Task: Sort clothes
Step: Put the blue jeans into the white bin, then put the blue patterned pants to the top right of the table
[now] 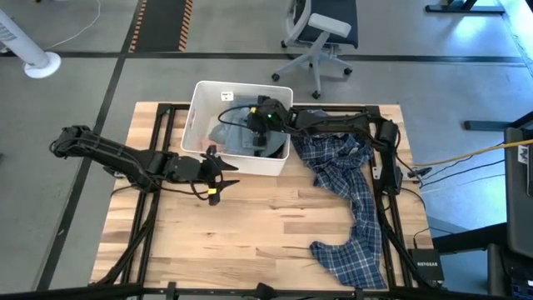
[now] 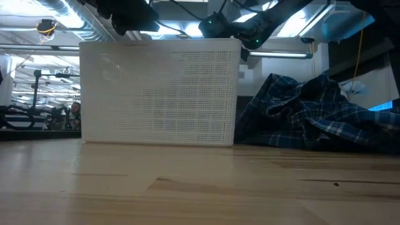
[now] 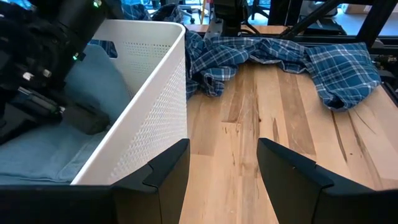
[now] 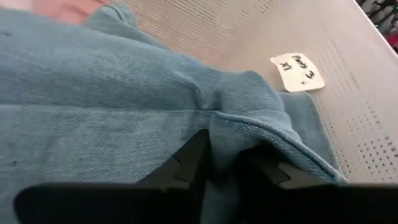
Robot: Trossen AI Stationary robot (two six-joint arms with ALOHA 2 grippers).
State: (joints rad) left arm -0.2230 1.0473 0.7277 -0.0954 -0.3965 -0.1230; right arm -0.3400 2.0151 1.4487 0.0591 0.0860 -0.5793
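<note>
My right gripper point(image 1: 256, 138) reaches into the white bin point(image 1: 200, 104) and is shut on the grey-blue top point(image 4: 112, 81), which lies in the bin. A pink piece point(image 4: 68, 9) shows under the top's left edge. The blue-white plaid shirt point(image 1: 350, 187) lies spread on the table right of the bin, with one end against the bin's right wall. My left gripper point(image 3: 224, 180) is open and empty over the bare table by the bin's near wall point(image 3: 155, 106). The teal piece is not in view. My right gripper pinches a raised fold of the grey-blue top point(image 4: 225, 134) between its two fingers point(image 4: 186, 163). It comes slanting down from the table's right. The rest of the top lies slack on the bin's floor.
The bin's perforated walls point(image 2: 159, 94) stand around the right gripper, and a paper label point(image 4: 298, 71) sticks to one inner wall. Bare wood point(image 1: 266, 225) lies near and left of the plaid shirt. An office chair point(image 1: 321, 33) stands beyond the table's far edge.
</note>
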